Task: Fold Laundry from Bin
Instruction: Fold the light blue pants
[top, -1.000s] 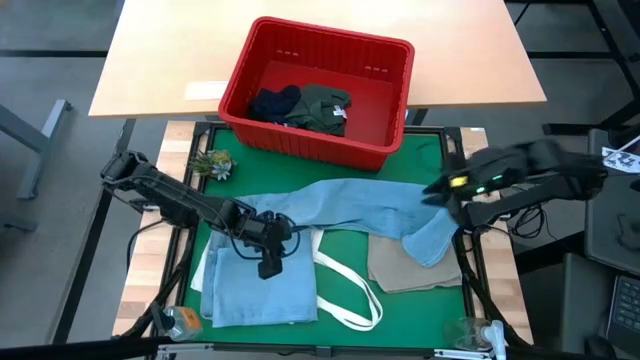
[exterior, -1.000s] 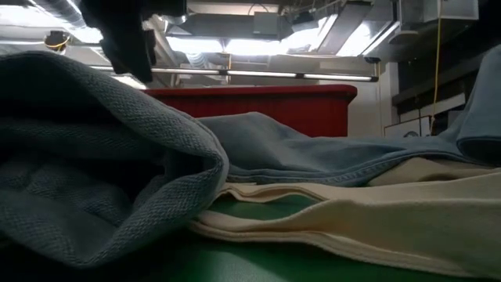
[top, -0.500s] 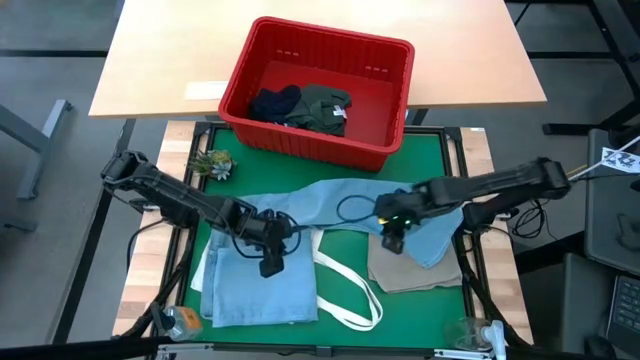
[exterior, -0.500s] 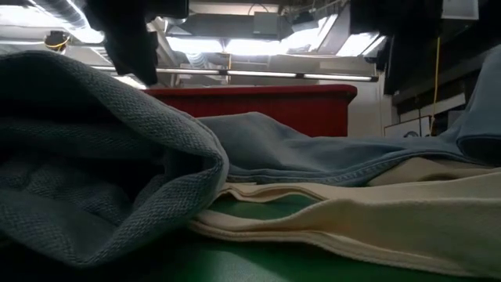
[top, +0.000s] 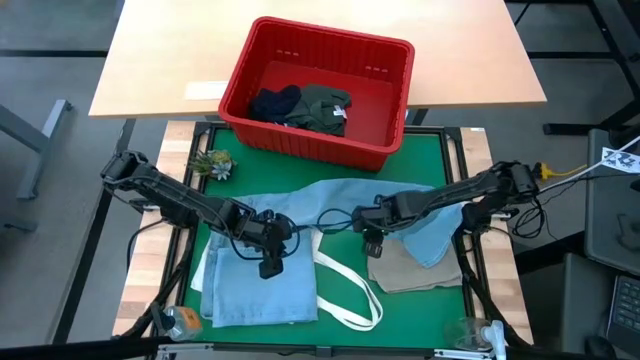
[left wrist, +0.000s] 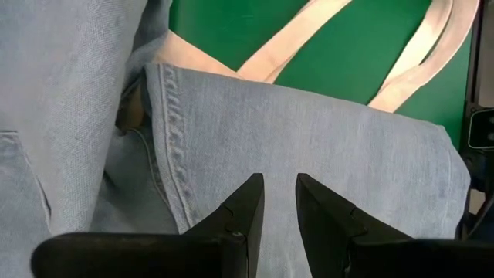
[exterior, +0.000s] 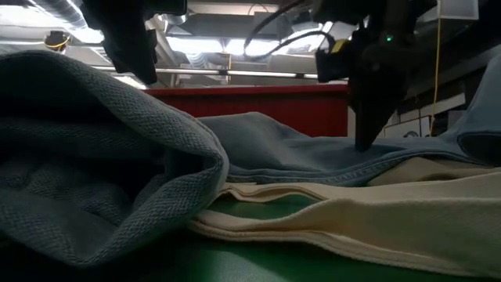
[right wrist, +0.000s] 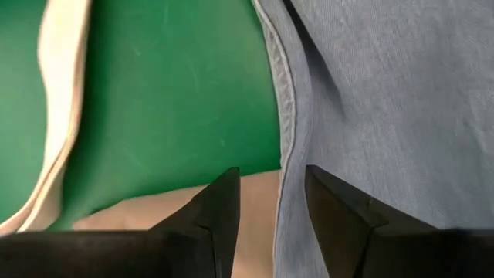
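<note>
At the centre of the high view, your right gripper (top: 371, 243) now sits over the lower hem of the jeans (top: 340, 205), where a second ago that arm was drawn back and blurred at the right edge of the mat; half a second ago it was only partway across. Its fingers stand apart with a clear gap, straddling the denim's stitched edge above the green mat (right wrist: 162, 93), and they pinch nothing. Your left gripper (top: 270, 266) has not shifted from its spot left of centre, poised over the folded part of the jeans (left wrist: 309, 147); its fingers are a narrow gap apart, with no cloth between them.

In the upper middle of the high view, you see the red bin (top: 315, 92), and inside it lie the dark navy shorts (top: 275, 103) to the left and the dark olive shirt (top: 327, 107) just beside them, touching.

The jeans are light blue denim, stretched across the mat from lower left up through the centre to a bunched leg at the right. The beige cloth (top: 415, 270) lies flat at lower right, partly under that leg. The white tote bag (top: 345, 300) shows its straps at lower centre, partly under the denim.
</note>
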Tool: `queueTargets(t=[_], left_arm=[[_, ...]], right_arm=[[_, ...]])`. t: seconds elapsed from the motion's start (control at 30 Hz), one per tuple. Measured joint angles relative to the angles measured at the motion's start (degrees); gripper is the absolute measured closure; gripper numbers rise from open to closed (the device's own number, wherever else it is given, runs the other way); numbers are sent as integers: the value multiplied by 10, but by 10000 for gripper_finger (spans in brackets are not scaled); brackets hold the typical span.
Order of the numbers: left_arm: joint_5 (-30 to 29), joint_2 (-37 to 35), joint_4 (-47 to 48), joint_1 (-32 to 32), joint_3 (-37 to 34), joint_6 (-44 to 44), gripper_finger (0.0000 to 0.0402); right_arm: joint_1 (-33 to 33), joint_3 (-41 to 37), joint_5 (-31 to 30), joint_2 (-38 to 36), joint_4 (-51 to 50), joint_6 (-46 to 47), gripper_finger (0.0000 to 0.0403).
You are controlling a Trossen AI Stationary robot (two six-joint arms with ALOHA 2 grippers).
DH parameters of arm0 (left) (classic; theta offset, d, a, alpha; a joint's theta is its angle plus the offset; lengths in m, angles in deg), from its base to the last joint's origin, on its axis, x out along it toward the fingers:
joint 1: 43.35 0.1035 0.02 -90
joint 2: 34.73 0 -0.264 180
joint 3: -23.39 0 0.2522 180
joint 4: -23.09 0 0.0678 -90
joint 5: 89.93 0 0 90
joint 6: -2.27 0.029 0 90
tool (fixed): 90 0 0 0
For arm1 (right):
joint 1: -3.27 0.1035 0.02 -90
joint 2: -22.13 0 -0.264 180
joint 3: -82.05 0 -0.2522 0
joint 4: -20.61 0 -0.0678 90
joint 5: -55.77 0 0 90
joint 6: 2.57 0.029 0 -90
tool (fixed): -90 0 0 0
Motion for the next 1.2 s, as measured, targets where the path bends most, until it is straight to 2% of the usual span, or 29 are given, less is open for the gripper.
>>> queueTargets(t=[0.4, 0.5, 0.73, 0.9, 1.03, 1.2], left_arm=[[0, 0, 0, 0, 0, 0, 328], [0, 0, 0, 0, 0, 0, 328], [0, 0, 0, 0, 0, 0, 328], [0, 0, 2, 0, 0, 0, 328], [6, 0, 19, 0, 0, -4, 328], [7, 4, 93, -11, -1, -26, 328]], right_arm=[[0, 0, -13, 50, -3, -13, 263], [0, 0, -19, 58, -9, -15, 290], [0, 0, -21, 61, -20, -16, 392], [0, 2, -13, 61, -30, -17, 379], [6, 23, 3, 48, -98, -17, 395], [47, 32, 24, 10, -151, -15, 389]])
